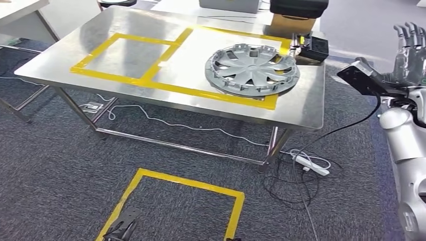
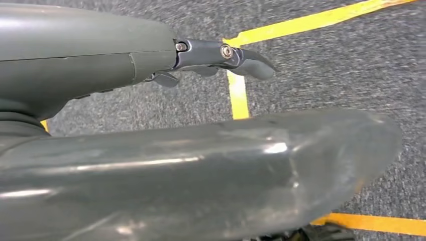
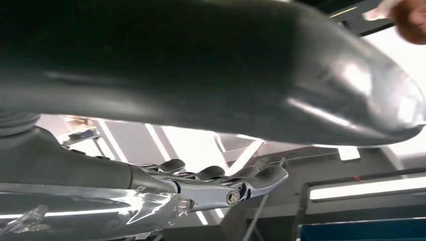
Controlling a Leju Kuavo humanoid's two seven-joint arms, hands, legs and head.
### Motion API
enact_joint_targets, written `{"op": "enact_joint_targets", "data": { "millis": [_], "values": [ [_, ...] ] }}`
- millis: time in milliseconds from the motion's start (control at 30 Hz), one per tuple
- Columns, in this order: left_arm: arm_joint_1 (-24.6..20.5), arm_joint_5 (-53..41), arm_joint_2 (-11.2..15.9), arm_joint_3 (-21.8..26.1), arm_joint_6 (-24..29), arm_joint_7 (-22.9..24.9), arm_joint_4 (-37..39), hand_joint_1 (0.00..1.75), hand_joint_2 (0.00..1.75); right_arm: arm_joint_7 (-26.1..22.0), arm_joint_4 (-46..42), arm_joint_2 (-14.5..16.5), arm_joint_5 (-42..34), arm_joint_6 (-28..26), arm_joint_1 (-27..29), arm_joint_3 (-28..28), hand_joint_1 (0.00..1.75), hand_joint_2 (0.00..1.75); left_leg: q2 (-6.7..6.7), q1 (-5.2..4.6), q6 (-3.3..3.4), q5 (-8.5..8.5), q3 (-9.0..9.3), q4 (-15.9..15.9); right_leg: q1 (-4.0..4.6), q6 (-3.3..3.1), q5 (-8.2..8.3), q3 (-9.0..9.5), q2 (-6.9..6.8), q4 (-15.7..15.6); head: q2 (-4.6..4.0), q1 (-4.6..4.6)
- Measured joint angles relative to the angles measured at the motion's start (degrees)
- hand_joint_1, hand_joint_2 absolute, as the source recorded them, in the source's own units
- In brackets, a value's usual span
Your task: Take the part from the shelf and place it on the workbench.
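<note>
The part, a silver wheel cover point(image 1: 252, 69), lies flat on the steel workbench point(image 1: 100, 30), inside the right-hand yellow taped field. My right hand point(image 1: 409, 50) is raised beyond the bench's right end, apart from the wheel cover, fingers straight up and spread with nothing in them. In the right wrist view the same hand point(image 3: 221, 183) stretches out bare toward the ceiling lights. My left hand point(image 2: 221, 57) hangs low over the grey carpet beside a yellow tape corner, fingers loosely extended and holding nothing.
A black box point(image 1: 314, 47) and a cardboard box point(image 1: 291, 22) sit at the bench's far right corner. A power strip point(image 1: 314, 165) and cables lie on the floor under that end. A yellow taped square point(image 1: 186, 183) marks the carpet. A person's hand point(image 3: 412, 17) shows overhead.
</note>
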Motion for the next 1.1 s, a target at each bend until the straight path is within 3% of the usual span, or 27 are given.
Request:
{"op": "enact_joint_targets", "data": {
  "millis": [67, 100, 133, 200, 267, 333, 400, 433, 467, 500, 567, 633, 700, 767, 833, 900, 933, 967, 1000, 1033, 1100],
  "values": [
    [0.0, 0.0, 0.0, 0.0, 0.0, 0.0, 0.0, 0.00, 0.00, 0.0, 0.0, 0.0, 0.0, 0.0, -0.3, 0.0, 0.00, 0.00, 1.17, -0.38, -0.21, -0.21, 0.19, 0.1, 0.86, -0.80, 2.49, 4.31, -2.45, -7.7, 0.00, -0.04],
    [-0.1, 0.0, 0.0, 0.0, 0.0, 0.0, 0.0, 0.00, 0.00, 0.0, 0.0, 0.0, 0.0, 0.0, -0.5, 0.0, 0.00, 0.00, 1.72, -0.55, -0.38, -0.29, 0.24, 0.1, 1.16, -1.13, 2.89, 5.26, -3.12, -9.6, 0.00, -0.06],
    [0.0, 0.0, -0.1, 0.0, 0.0, 0.0, 0.0, 0.00, 0.00, 0.0, 0.0, 0.1, 0.0, 0.1, -0.6, -0.1, 0.00, 0.00, 2.32, -0.68, -0.58, -0.34, 0.25, 0.2, 1.37, -1.39, 2.87, 5.42, -3.08, -10.1, 0.00, -0.09],
    [-0.1, 0.0, -0.1, 0.0, 0.0, 0.0, 0.0, 0.00, 0.00, -0.1, 0.0, 0.1, 0.0, 0.2, -0.6, -0.1, 0.00, 0.00, 3.17, -0.67, -1.11, -0.50, 0.30, 0.2, 1.19, -1.88, 3.24, 5.18, -1.56, -10.2, 0.00, -0.08],
    [-0.2, 0.0, -0.1, 0.0, 0.0, 0.0, 0.0, 0.00, 0.00, 0.0, -0.1, 0.1, 0.0, 0.3, -0.7, -0.2, 0.00, 0.00, 1.16, -0.53, -1.83, -2.04, -0.40, 2.0, 0.69, -2.34, 3.63, 5.17, -0.33, -10.5, 0.00, -0.19],
    [-0.1, 0.0, -0.1, 0.0, 0.0, 0.0, 0.0, 0.00, 0.00, 0.0, -0.1, 0.1, -0.1, 0.3, -0.8, -0.2, 0.00, 0.00, -1.73, -0.34, -2.40, -5.50, -3.25, 8.3, 0.26, -2.61, 3.88, 5.12, 0.82, -10.6, 0.00, -0.41],
    [0.0, 0.0, -0.1, 0.0, 0.0, 0.0, 0.0, 0.00, 0.00, 0.0, -0.1, 0.2, -0.1, 0.4, -0.5, -0.2, 0.00, 0.00, -2.45, -0.14, -2.71, -7.98, -6.72, 15.3, 0.05, -2.63, 4.03, 4.97, 2.19, -10.6, 0.00, -0.49],
    [0.1, 0.0, -0.1, 0.0, 0.0, 0.0, 0.0, 0.00, 0.00, 0.1, -0.1, 0.2, -0.1, 0.4, -0.4, -0.2, 0.00, 0.00, -2.50, -0.03, -2.80, -7.70, -7.37, 16.3, -0.05, -2.54, 4.11, 4.91, 2.95, -10.6, 0.00, -0.48],
    [0.1, 0.0, -0.1, 0.0, 0.0, 0.0, 0.0, 0.00, 0.00, 0.1, -0.1, 0.2, -0.1, 0.4, -0.3, -0.2, 0.00, 0.00, -2.56, 0.12, -2.88, -6.38, -6.94, 15.2, -0.19, -2.41, 4.18, 4.87, 3.73, -10.5, 0.00, -0.48],
    [0.1, 0.0, -0.1, 0.0, 0.0, 0.0, 0.0, 0.00, 0.00, 0.1, -0.1, 0.2, -0.1, 0.4, -0.3, -0.2, 0.00, 0.00, -2.95, 0.34, -2.98, -4.38, -5.45, 12.2, -0.35, -2.22, 4.26, 4.85, 4.49, -10.5, 0.00, -0.49],
    [0.1, 0.0, -0.1, 0.0, 0.0, 0.0, 0.0, 0.00, 0.00, 0.1, -0.1, 0.2, -0.2, 0.4, -0.5, -0.2, 0.00, 0.00, -5.51, 1.10, -3.21, -1.24, -1.64, 4.6, -0.55, -1.58, 4.36, 4.55, 5.97, -10.3, 0.00, -0.52],
    [0.1, 0.0, -0.1, 0.0, 0.0, 0.0, 0.0, 0.00, 0.00, 0.2, -0.2, 0.2, -0.3, 0.4, -0.6, -0.3, 0.00, 0.00, -7.30, 1.49, -2.86, -0.69, 0.21, 0.8, -0.66, -0.66, 4.62, 3.98, 7.39, -10.3, 0.00, -0.58],
    [0.0, 0.0, -0.1, 0.0, 0.0, 0.0, 0.0, 0.00, 0.00, 0.2, -0.4, 0.1, -0.3, 0.4, -0.5, -0.4, 0.00, 0.00, -6.34, 1.35, -1.92, -0.72, 0.28, 0.6, -0.91, 0.20, 5.10, 3.53, 8.47, -10.9, 0.00, -0.67],
    [-0.1, 0.0, -0.1, 0.0, 0.0, 0.0, 0.0, 0.00, 0.00, 0.2, -0.4, -0.1, -0.4, 0.4, -0.4, -0.7, 0.00, 0.00, -5.04, 1.32, -1.00, -0.44, 0.29, 0.4, -0.78, 0.69, 4.32, 2.60, 6.30, -9.6, 0.00, -0.35],
    [-0.1, 0.0, -0.1, 0.0, 0.0, 0.0, 0.0, 0.00, 0.00, 0.2, -0.5, -0.3, -0.5, 0.4, -0.5, -0.8, 0.00, 0.00, -3.72, 1.15, -0.38, -0.36, 0.29, 0.3, -0.50, 0.86, 1.01, -0.08, 2.54, -3.7, 0.00, 0.08],
    [0.1, 0.0, -0.1, 0.0, 0.0, 0.0, 0.0, 0.00, 0.00, 0.2, -0.5, -0.3, -0.5, 0.4, -0.3, -0.7, 0.00, 0.00, -2.34, 0.89, -0.13, -0.43, 0.27, 0.3, -0.49, 0.95, -2.38, -3.42, 1.19, 4.0, 0.00, 0.16],
    [0.1, 0.0, -0.1, 0.0, 0.0, 0.0, 0.0, 0.00, 0.00, 0.2, -0.5, -0.3, -0.5, 0.4, -0.2, -0.7, 0.00, 0.00, -1.60, 0.79, -0.08, -0.47, 0.28, 0.3, -0.48, 0.91, -2.83, -4.10, 1.03, 5.9, 0.00, 0.16],
    [0.1, 0.0, -0.1, 0.0, 0.0, 0.0, 0.0, 0.00, 0.00, 0.2, -0.5, -0.3, -0.5, 0.4, -0.1, -0.7, 0.00, 0.00, -0.89, 0.70, -0.06, -0.51, 0.32, 0.3, -0.45, 0.81, -2.20, -3.60, 0.93, 5.4, 0.00, 0.16],
    [0.1, 0.0, -0.2, 0.0, 0.0, 0.0, 0.0, 0.00, 0.00, 0.2, -0.5, -0.3, -0.5, 0.4, -0.1, -0.7, 0.00, 0.00, -0.18, 0.64, -0.09, -0.57, 0.39, 0.4, -0.36, 0.65, -0.75, -1.96, 0.59, 2.7, 0.00, 0.16],
    [0.1, 0.0, -0.2, 0.0, 0.0, 0.0, 0.0, 0.00, 0.00, 0.2, -0.6, -0.3, -0.5, 0.4, -0.2, -0.7, 0.00, 0.00, 0.49, 0.56, -0.19, -0.67, 0.52, 0.4, -0.17, 0.42, 0.99, 0.49, -0.46, -1.5, 0.00, 0.16],
    [0.1, 0.0, -0.3, 0.0, 0.0, 0.0, 0.0, 0.00, 0.00, 0.2, -0.7, -0.3, -0.5, 0.4, -0.4, -0.8, 0.00, 0.00, 1.64, 0.25, -0.59, -0.92, 0.74, 0.4, 0.51, -0.18, 2.95, 4.30, -2.95, -8.2, 0.00, 0.13]
  ]
}}
